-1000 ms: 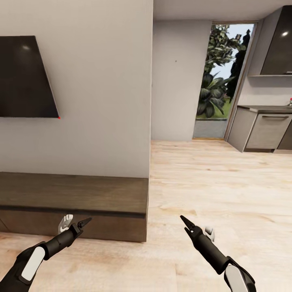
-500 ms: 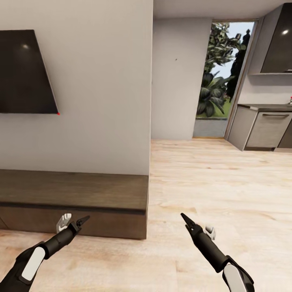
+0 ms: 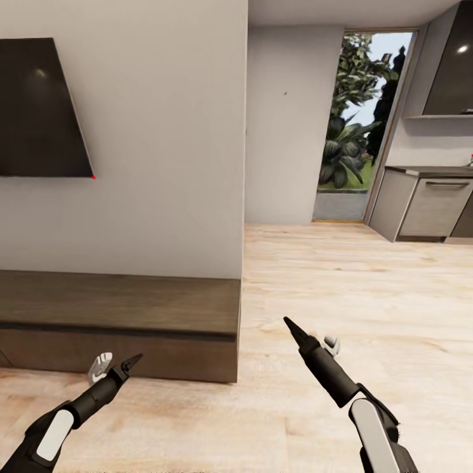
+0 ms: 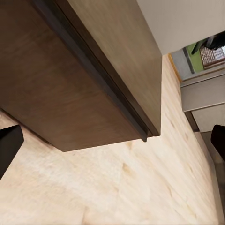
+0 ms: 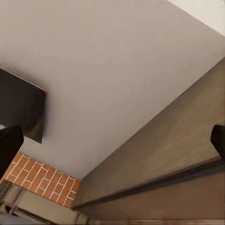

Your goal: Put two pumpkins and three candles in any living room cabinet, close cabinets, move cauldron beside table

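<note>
Both pincers hang empty, the left pincer parted wide and the right pincer too (its fingers sit at the wrist view's edges). The cabinet lies just ahead, shut. Rolling closer, the left one could knock its front.

The cabinet is a long, low unit of dark brown wood standing on the pale wood floor against the grey wall. Its flat top is bare, with a dark recessed line running beneath it above plain, handle-less fronts. The fronts sit flush and shut. Its right end stops at the wall's corner.
</note>
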